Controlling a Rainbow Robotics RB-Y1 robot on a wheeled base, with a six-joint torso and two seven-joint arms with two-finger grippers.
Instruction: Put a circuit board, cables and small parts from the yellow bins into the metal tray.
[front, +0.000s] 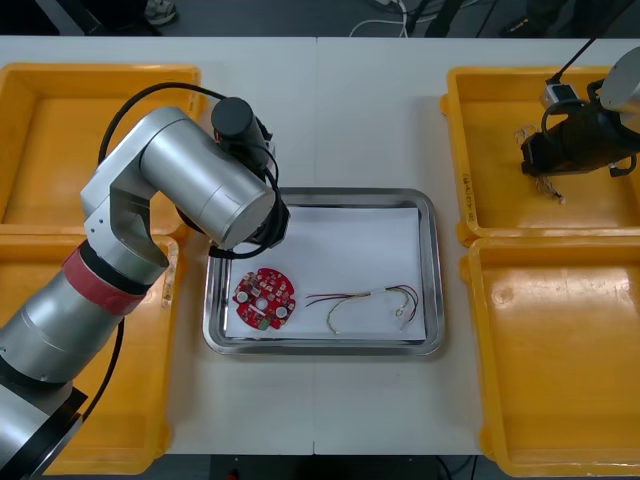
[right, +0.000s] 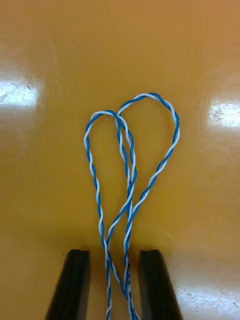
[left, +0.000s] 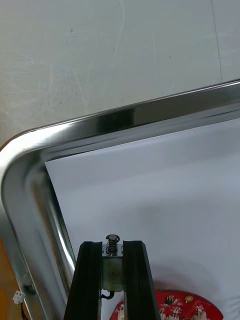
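Note:
My left gripper (left: 112, 245) is shut on a small metal part (left: 112, 259) and hangs over the white-lined metal tray (left: 150, 112), near its left rim. A round red circuit board (front: 264, 297) lies in the tray close by the fingers, with a red and yellow cable (front: 365, 298) to its right. The left arm (front: 200, 180) covers the tray's left far corner. In the far right yellow bin (front: 500, 215), my right gripper (front: 543, 168) is closing on a twisted blue and white cable (right: 132, 150). The cable's loops spread out beyond the fingers (right: 74, 285) over the bin floor.
The near right yellow bin (front: 560, 380) is bare. Two yellow bins (front: 60, 150) stand at the left, the near one partly under my left arm. A small white connector (left: 18, 297) sits just outside the tray's left rim. Bare table lies beyond the tray.

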